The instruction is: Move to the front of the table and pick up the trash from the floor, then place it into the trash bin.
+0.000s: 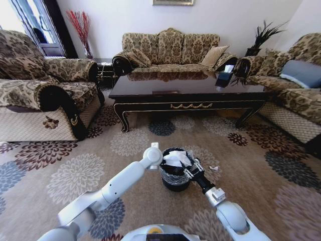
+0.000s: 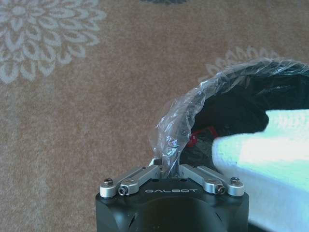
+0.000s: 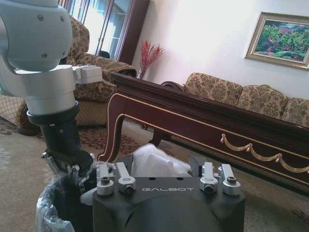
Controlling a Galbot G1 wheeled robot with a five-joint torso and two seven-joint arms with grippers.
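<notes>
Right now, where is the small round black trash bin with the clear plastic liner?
In the head view, the trash bin stands on the flowered carpet before the dark table, between the left gripper and right gripper.

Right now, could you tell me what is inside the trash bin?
The trash bin holds a white paper-like piece on top, with something red beneath it. The left hand grips the clear liner; the right hand is at the rim. Anything deeper is hidden.
</notes>
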